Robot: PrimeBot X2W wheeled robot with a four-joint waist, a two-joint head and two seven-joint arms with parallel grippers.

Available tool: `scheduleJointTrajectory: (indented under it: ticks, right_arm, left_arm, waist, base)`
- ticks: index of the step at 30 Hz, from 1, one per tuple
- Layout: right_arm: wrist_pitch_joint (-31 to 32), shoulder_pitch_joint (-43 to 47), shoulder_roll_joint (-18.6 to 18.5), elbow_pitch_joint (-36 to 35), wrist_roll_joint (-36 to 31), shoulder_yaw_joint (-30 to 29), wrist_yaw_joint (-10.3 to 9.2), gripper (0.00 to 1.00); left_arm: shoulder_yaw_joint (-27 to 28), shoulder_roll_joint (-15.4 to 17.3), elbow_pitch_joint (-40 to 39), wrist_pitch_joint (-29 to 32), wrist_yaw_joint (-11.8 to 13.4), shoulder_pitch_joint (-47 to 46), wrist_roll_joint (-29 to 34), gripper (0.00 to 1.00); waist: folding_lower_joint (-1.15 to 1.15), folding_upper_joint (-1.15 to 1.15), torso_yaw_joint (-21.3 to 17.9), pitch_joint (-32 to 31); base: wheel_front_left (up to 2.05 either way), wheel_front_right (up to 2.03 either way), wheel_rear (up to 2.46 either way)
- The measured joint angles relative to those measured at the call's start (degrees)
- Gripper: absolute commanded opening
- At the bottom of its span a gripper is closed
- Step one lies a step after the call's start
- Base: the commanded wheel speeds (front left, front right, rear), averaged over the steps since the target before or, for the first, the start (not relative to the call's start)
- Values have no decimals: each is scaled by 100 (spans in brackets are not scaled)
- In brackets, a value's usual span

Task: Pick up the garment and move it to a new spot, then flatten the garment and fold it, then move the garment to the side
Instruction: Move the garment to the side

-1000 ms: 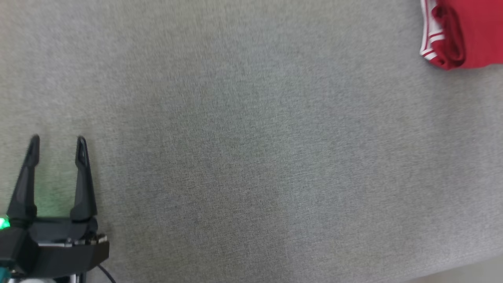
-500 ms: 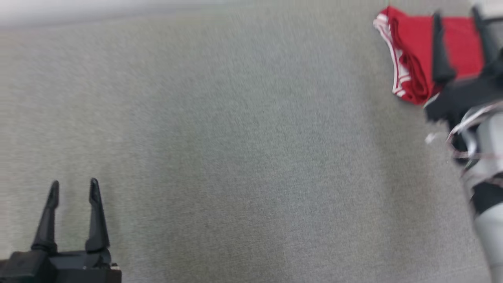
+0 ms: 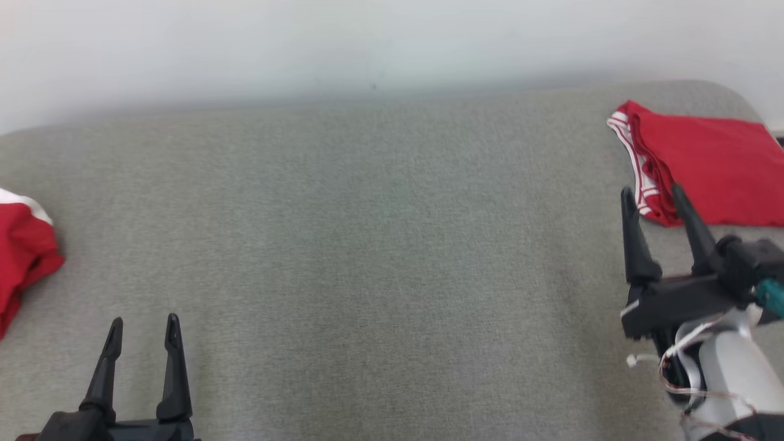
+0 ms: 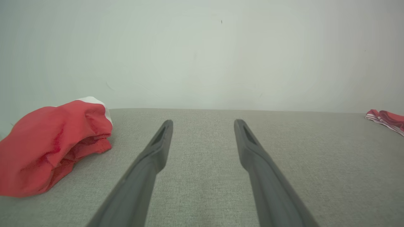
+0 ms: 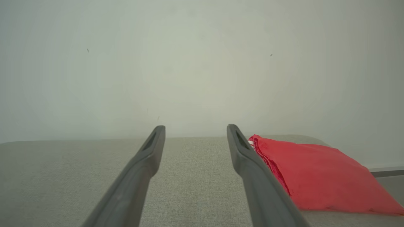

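Cloth is lying in two places on the grey fabric worktop [image 3: 392, 245]. A crumpled red garment [image 3: 21, 245] is sitting at 9 o'clock in the head view, bunched into a loose mound with a white band [image 4: 94, 101] showing on top. It is probably the one waiting to be handled. A folded red garment [image 3: 710, 165] is resting flat at 2 o'clock, its white-striped edge [image 3: 631, 153] facing the middle, and it is likely finished. Both are lying bare on the worktop.

The crumpled piece is looking light, thin and limp, so it will probably be sagging and unfurling once lifted. Pinching a top fold or the banded hem seems best.

The left gripper [image 3: 144, 320] at 7 o'clock and the right gripper [image 3: 652, 191] at 3 o'clock, just beside the folded piece, are both standing spread and carrying nothing.
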Motion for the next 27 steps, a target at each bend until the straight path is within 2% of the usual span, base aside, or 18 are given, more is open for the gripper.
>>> scheduleJointTrajectory:
  ticks: [12, 27]
  right_arm:
    - [330, 1582, 408, -1091, -21, -248, 0, 100]
    - [397, 2517, 804, -1496, -44, -467, 0, 100]
  left_arm:
    - [2, -100, 179, 0, -66, 216, 88, 100]
    - [3, -169, 444, 0, -115, 386, 103, 100]
  waist:
    - [1, 1, 377, -479]
    - [2, 1, 446, -758]
  base:
    - [0, 0, 0]
    - [0, 0, 0]
